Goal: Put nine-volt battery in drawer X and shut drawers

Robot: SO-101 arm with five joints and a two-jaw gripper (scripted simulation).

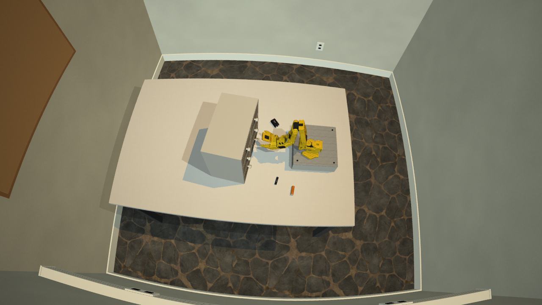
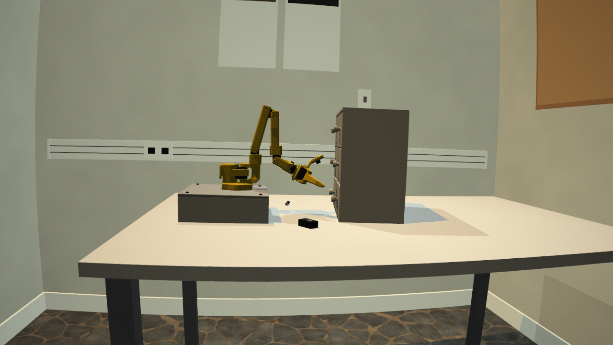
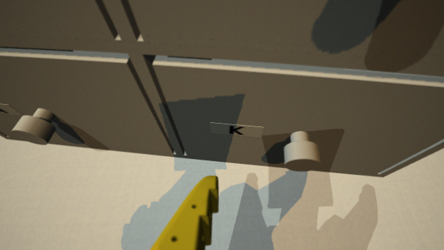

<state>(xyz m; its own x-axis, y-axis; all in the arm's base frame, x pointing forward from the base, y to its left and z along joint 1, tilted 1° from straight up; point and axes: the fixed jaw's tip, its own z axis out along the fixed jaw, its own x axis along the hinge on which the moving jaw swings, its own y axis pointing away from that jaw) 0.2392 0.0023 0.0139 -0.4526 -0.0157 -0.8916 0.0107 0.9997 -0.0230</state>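
The nine-volt battery is a small black block on the table, in front of the chest and to one side of the gripper. The chest stands upright with its drawers looking shut. In the wrist view a lower drawer marked K shows its knob; another lower drawer beside it has a label cut by the frame edge. No X label is readable. My gripper is open and empty, above the table and close before the chest's knobs. One yellow jaw shows in the wrist view.
A thin black object and an orange cylinder lie on the table, on the other side of the arm from the battery. The arm stands on a grey base block. Several knobs stick out from the chest front.
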